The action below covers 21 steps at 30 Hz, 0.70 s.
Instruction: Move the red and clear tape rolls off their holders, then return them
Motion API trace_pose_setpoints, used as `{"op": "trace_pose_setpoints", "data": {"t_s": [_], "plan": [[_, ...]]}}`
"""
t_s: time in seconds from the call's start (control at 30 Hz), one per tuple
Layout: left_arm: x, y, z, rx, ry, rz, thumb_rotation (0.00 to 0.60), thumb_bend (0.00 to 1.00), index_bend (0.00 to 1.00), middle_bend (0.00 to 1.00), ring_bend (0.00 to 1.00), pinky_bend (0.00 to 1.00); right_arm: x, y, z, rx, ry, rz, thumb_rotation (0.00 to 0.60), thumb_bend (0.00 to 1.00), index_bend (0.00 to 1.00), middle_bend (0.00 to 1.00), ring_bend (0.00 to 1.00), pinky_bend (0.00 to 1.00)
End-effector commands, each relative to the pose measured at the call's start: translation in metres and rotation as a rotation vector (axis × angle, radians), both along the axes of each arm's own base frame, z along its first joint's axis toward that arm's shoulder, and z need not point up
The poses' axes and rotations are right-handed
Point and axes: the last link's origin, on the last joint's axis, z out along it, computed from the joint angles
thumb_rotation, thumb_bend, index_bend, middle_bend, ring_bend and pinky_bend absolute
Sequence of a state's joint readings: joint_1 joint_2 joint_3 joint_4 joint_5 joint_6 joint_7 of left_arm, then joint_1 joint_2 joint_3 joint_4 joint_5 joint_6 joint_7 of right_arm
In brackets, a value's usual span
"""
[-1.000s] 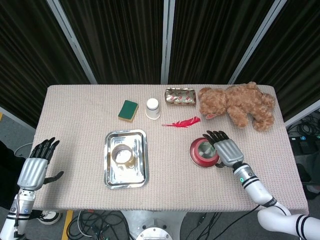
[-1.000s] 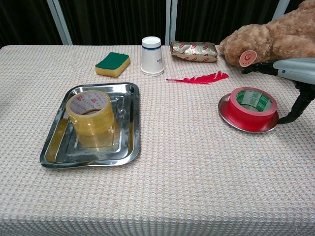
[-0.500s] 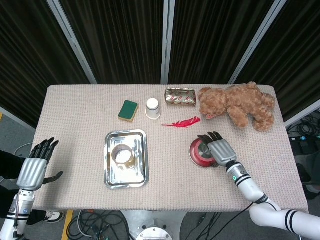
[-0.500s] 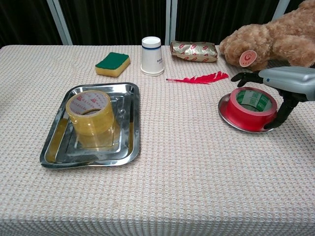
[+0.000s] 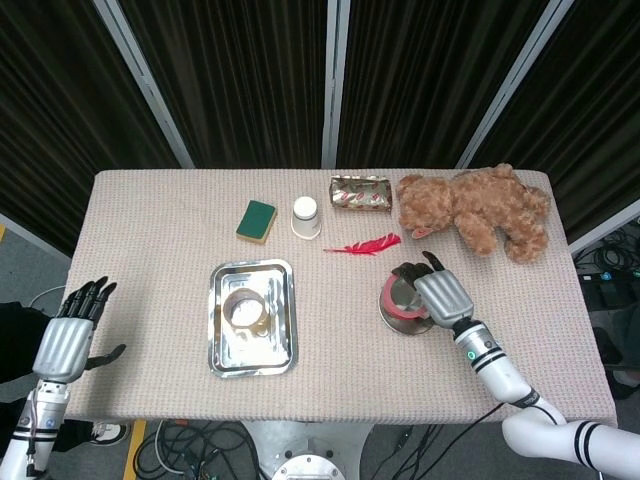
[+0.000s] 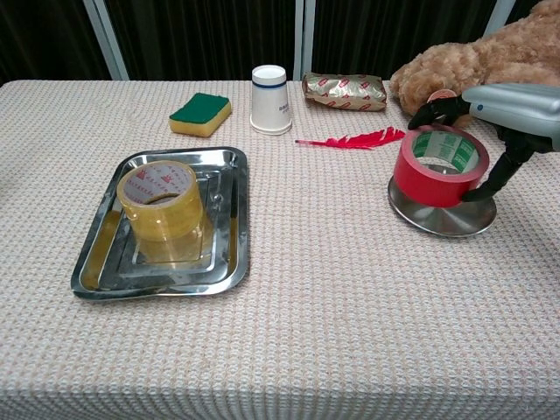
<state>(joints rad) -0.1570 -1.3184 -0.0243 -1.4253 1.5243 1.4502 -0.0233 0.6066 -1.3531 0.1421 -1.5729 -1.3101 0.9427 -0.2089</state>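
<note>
The red tape roll (image 6: 437,168) (image 5: 396,296) hangs tilted a little above its round metal dish (image 6: 442,218) (image 5: 403,322), gripped by my right hand (image 6: 500,118) (image 5: 437,293) with fingers over the far rim and thumb on the near side. On the left, the clear tape roll (image 6: 162,207) (image 5: 245,309), yellowish, stands in the steel tray (image 6: 229,259) (image 5: 283,347). Off the table's left edge, my left hand (image 5: 68,332) hangs open and holds nothing; the chest view does not show it.
Along the back lie a green sponge (image 6: 200,114), an upturned white paper cup (image 6: 270,99), a foil snack packet (image 6: 344,91) and a brown teddy bear (image 6: 503,59). A red feather (image 6: 354,139) lies just behind the dish.
My right hand closed around the red tape roll and lifted it off the dish, tilting it. The left hand and the clear roll stayed put.
</note>
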Motion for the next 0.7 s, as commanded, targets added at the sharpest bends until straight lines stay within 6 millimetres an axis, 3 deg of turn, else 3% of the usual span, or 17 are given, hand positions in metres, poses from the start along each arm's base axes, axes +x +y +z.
{"op": "trace_pose_setpoints", "data": {"t_s": [0.03, 0.37, 0.57, 0.7], "plan": [[0.0, -0.001, 0.0, 0.002, 0.0, 0.002, 0.6, 0.13, 0.02, 0.02, 0.0, 0.11, 0.024, 0.005, 0.001, 0.036, -0.039, 0.071, 0.6, 0.14, 0.3, 0.31, 0.23, 0.05], [-0.005, -0.005, 0.003, 0.005, -0.004, 0.017, 0.6, 0.13, 0.02, 0.02, 0.0, 0.11, 0.069, 0.019, -0.037, 0.204, -0.068, 0.168, 0.6, 0.14, 0.3, 0.31, 0.23, 0.05], [-0.009, -0.007, 0.005, 0.013, -0.004, 0.033, 0.6, 0.13, 0.02, 0.02, 0.0, 0.11, 0.079, 0.022, -0.058, 0.271, -0.066, 0.184, 0.6, 0.12, 0.28, 0.29, 0.22, 0.06], [-0.011, -0.009, 0.006, 0.015, 0.0, 0.046, 0.6, 0.13, 0.02, 0.02, 0.0, 0.11, 0.078, 0.023, -0.068, 0.313, -0.033, 0.182, 0.6, 0.1, 0.18, 0.21, 0.13, 0.06]]}}
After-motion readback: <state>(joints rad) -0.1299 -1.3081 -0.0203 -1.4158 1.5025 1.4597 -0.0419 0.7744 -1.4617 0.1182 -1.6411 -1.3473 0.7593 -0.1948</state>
